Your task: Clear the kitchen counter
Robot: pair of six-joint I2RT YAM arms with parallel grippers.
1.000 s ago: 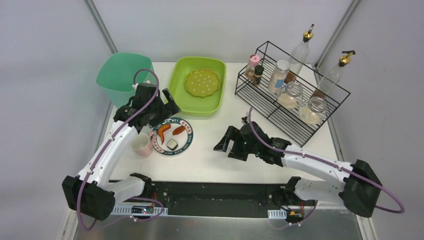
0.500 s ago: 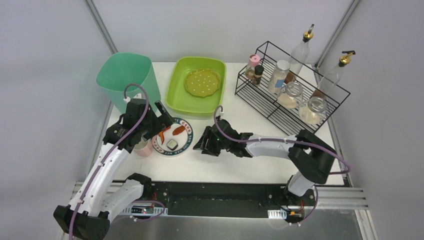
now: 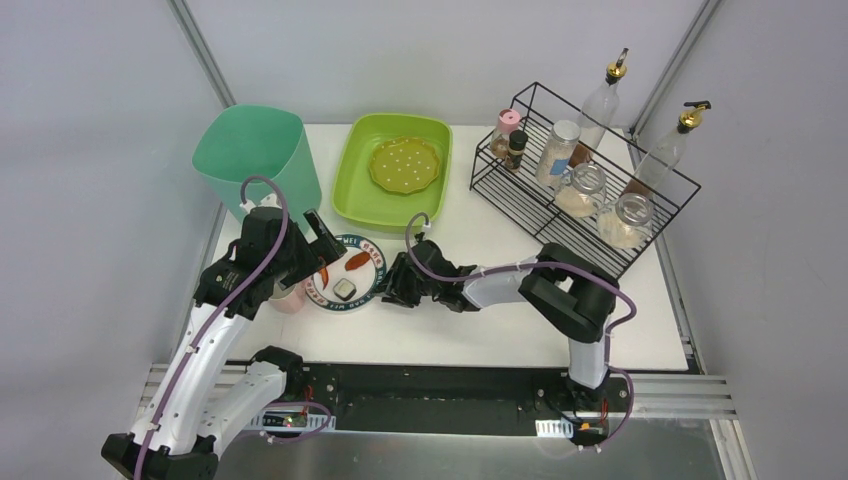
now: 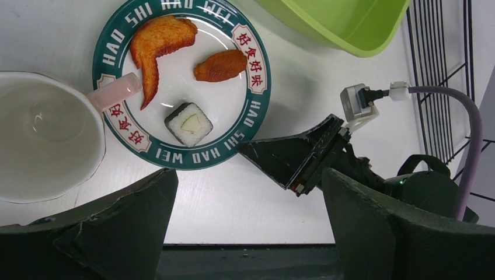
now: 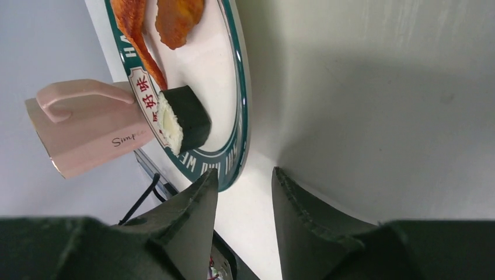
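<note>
The kitchen counter (image 3: 440,335) is the big white table top under everything. Its long side runs left to right in front of the arms, and the black rail lies along its near edge. On its left part lies a round plate (image 4: 255,76) with a green rim and words on it. The plate holds an orange wing piece (image 4: 154,44), a small brown piece (image 4: 220,65) and a sushi roll (image 4: 188,124). A pink cup (image 4: 41,134) stands just beside the plate, and its handle pokes over the rim. The right gripper (image 5: 245,181) lies low and flat on the counter, with its tips right at the plate's near right edge. I think it comes in sideways like that so it can pinch the thin rim. Its two fingers are close together with a narrow gap. I cannot tell if the rim is between them. The left gripper (image 4: 248,186) hangs over the plate and cup with its fingers spread wide, holding nothing. It may be waiting to take the cup. Behind the plate sits a lime green tub (image 3: 360,190), and a teal bin (image 3: 250,150) stands at the back left. I guess dishes and scraps go there. A black wire rack (image 3: 600,230) with bottles and jars stands well apart on the right.
</note>
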